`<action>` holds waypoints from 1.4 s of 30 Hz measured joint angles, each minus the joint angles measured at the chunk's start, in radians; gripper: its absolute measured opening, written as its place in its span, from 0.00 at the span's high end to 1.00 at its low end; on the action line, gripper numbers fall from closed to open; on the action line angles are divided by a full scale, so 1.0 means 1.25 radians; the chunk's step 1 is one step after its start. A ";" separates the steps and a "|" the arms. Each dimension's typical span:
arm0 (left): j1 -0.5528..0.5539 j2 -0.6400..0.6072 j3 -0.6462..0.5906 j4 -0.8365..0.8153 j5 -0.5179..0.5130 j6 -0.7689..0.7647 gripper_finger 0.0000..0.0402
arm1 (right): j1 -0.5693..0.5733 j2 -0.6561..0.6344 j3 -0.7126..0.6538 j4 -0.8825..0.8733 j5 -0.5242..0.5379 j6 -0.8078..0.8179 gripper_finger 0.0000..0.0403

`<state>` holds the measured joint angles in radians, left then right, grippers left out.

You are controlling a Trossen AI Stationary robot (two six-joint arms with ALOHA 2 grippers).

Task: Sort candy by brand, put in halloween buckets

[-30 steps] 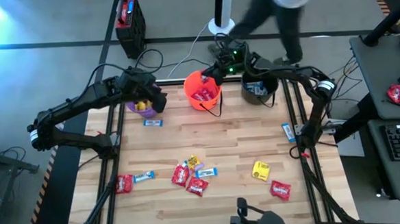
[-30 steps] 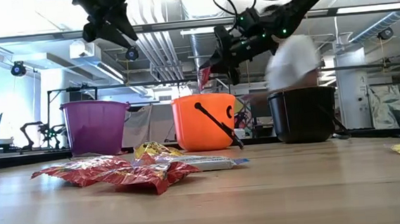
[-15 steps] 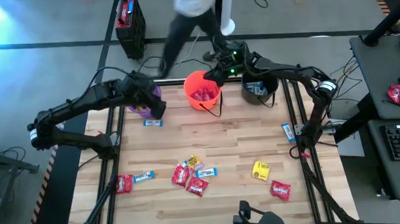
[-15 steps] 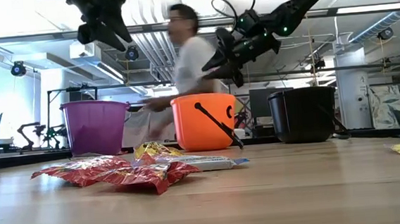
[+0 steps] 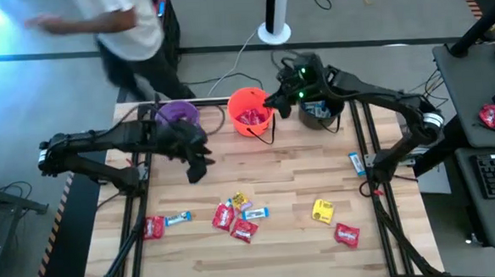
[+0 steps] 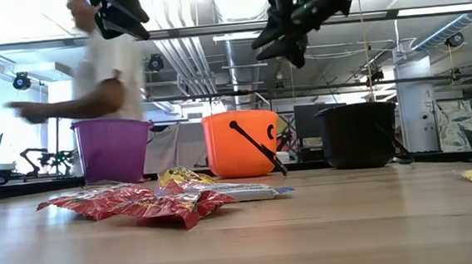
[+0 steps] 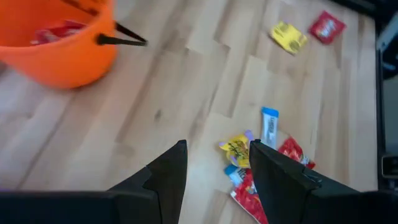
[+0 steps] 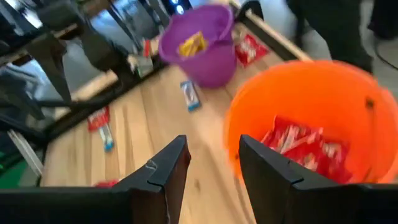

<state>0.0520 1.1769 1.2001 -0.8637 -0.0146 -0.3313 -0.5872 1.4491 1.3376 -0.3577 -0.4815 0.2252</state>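
Note:
Three halloween buckets stand along the table's far edge: purple (image 5: 178,114) with yellow candy, orange (image 5: 249,111) with red candy (image 8: 298,142), black (image 5: 318,111). Loose candy lies on the near half: red packets (image 5: 224,216), yellow ones (image 5: 323,211) and blue-and-white ones (image 5: 255,213). My left gripper (image 5: 200,168) hangs open and empty above the table between the purple bucket and the candy cluster (image 7: 249,168). My right gripper (image 5: 273,103) is open and empty, high above the orange bucket's right rim (image 8: 273,81).
A person (image 5: 127,26) walks past beyond the far left corner. Black rails (image 5: 136,204) run along the table's left and right sides. A blue-and-white packet (image 5: 356,162) lies by the right rail. Bare wood lies between the buckets and the candy cluster.
My right gripper, which held a red packet over the orange bucket, has opened, and the packet is gone from its fingers. It has then risen and drawn toward the black bucket. My left gripper has swung from above the purple bucket toward the table's middle. The person has walked leftward behind the table.

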 joint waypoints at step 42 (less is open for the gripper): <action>-0.187 0.159 -0.237 0.367 -0.085 -0.042 0.61 | 0.577 -0.006 -0.380 -0.025 0.266 0.093 0.72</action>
<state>-0.1814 1.3752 0.9043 -0.4043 -0.1211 -0.3837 0.1339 1.4414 0.8630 -0.3889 -0.1491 0.3415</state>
